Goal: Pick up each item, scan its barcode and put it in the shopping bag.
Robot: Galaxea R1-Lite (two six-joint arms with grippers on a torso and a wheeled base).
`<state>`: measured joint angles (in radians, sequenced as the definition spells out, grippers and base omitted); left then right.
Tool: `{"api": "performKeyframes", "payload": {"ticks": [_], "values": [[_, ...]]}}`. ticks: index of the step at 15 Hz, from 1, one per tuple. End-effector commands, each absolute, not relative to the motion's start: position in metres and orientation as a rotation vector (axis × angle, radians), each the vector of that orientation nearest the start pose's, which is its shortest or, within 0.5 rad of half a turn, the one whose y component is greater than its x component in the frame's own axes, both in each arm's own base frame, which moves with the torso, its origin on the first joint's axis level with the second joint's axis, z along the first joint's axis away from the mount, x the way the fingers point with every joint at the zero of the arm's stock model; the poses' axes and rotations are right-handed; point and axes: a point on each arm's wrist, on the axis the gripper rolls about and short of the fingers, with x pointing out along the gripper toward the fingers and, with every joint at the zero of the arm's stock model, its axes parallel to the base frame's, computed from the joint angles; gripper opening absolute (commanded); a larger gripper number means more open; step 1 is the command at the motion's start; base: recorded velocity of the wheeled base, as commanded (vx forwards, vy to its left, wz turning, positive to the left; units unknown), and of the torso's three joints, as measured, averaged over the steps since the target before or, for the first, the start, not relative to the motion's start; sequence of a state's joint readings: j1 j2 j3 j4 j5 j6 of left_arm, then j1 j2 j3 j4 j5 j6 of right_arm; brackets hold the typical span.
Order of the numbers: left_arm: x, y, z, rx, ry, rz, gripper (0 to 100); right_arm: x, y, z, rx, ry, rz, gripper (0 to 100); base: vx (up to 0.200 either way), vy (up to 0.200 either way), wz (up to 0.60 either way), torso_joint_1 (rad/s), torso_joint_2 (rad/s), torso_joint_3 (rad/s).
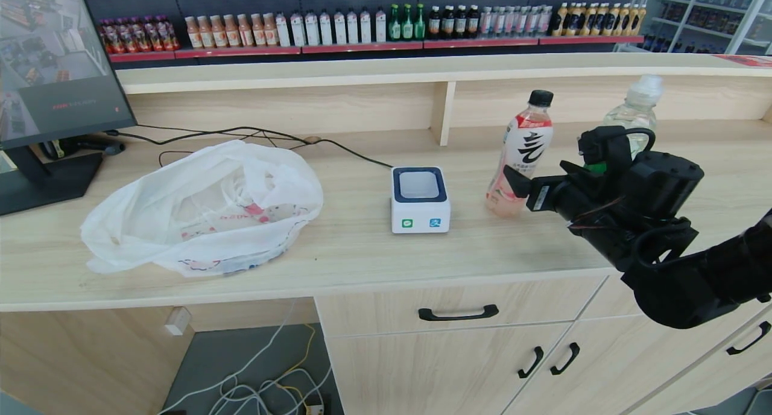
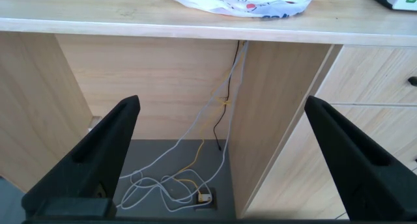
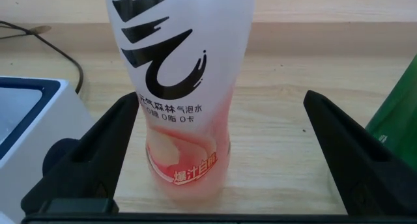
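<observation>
A pink drink bottle point(image 1: 522, 152) with a black cap stands upright on the wooden counter point(image 1: 338, 246), right of the white barcode scanner point(image 1: 420, 199). My right gripper point(image 1: 518, 186) is at the bottle's lower half, open. In the right wrist view the bottle point(image 3: 186, 120) stands between the two fingers point(image 3: 91, 165) with a gap on each side. The white plastic shopping bag point(image 1: 199, 210) lies crumpled on the counter's left, with red print on it. My left gripper point(image 2: 221, 159) hangs open in front of the counter's front edge, holding nothing.
A clear water bottle point(image 1: 633, 110) stands behind the right wrist. A monitor point(image 1: 54, 59) and a handheld scanner point(image 1: 78, 145) sit at the far left, with black cables point(image 1: 253, 131) along the back. Drawers with black handles point(image 1: 458, 313) are under the counter; loose wires point(image 2: 176, 185) lie on the floor.
</observation>
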<state>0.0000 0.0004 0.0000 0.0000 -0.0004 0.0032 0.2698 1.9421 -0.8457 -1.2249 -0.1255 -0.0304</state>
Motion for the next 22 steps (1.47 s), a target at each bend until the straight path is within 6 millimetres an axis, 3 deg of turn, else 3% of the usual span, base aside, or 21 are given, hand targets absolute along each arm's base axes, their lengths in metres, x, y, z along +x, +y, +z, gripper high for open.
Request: {"api": "performKeyframes", "payload": {"ticks": [1,7,22], "values": [[-0.023,0.000,0.075,0.003,0.000,-0.002,100,0.339,0.092,0.173,-0.005,-0.127,0.144,100,0.000,0.000,0.00,0.000,0.00,0.000],[-0.023,0.000,0.075,0.003,0.000,-0.002,100,0.339,0.100,0.174,-0.003,-0.133,0.168,100,0.000,0.000,0.00,0.000,0.00,0.000],[-0.023,0.000,0.075,0.005,0.000,0.000,100,0.379,0.113,0.160,-0.033,-0.150,0.170,100,0.000,0.000,0.00,0.000,0.00,0.000]]}}
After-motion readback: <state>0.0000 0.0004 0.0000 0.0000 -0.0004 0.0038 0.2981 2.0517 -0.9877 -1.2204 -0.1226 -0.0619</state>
